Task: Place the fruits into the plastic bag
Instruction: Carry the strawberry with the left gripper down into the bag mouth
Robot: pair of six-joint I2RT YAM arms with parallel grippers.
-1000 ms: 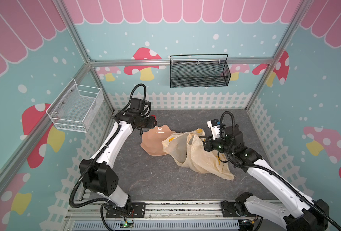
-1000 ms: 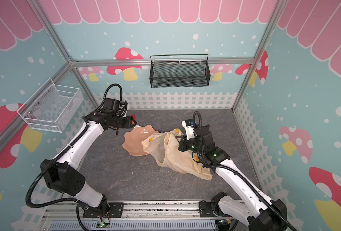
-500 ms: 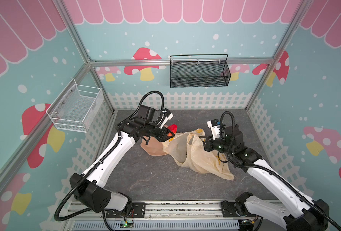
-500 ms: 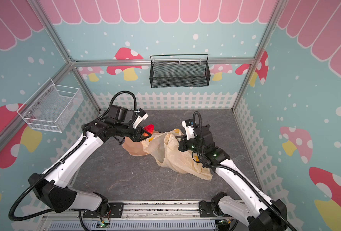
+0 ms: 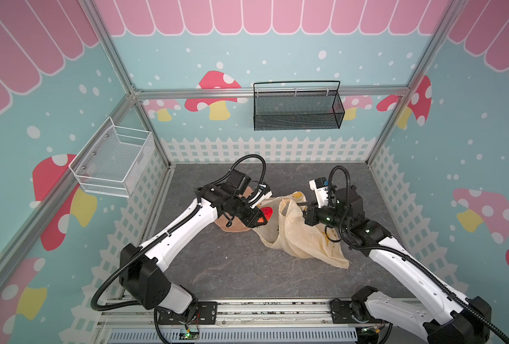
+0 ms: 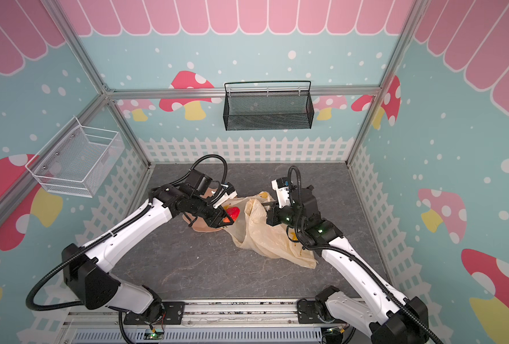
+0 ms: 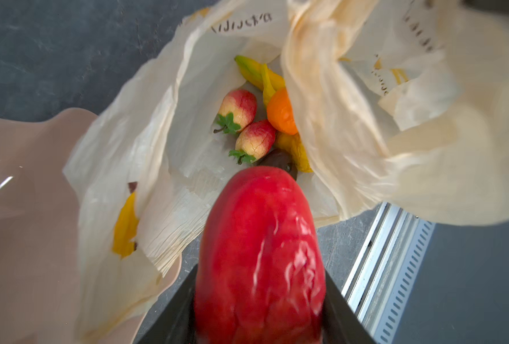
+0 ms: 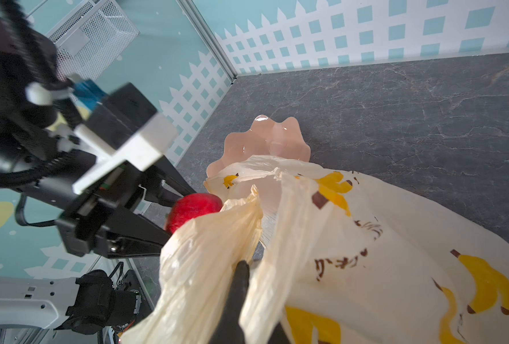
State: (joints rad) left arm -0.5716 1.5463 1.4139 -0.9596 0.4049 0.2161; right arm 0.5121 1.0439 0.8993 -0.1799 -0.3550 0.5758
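Red fruit (image 7: pixel 262 253) clamped in my left gripper (image 5: pixel 262 216), long axis along the jaws, tip toward the plastic bag (image 5: pixel 304 244) mouth; right gripper (image 5: pixel 304 212) pinches its rim.

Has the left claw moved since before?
Yes. The left gripper, shut on the red fruit, went from behind the pink dish across it to the mouth of the plastic bag.

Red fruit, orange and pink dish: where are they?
Red fruit (image 7: pixel 259 253), left wrist view, its middle.
Orange (image 7: pixel 280 111), left wrist view, its bare side.
Pink dish (image 8: pixel 256 143), right wrist view, its bare inside.
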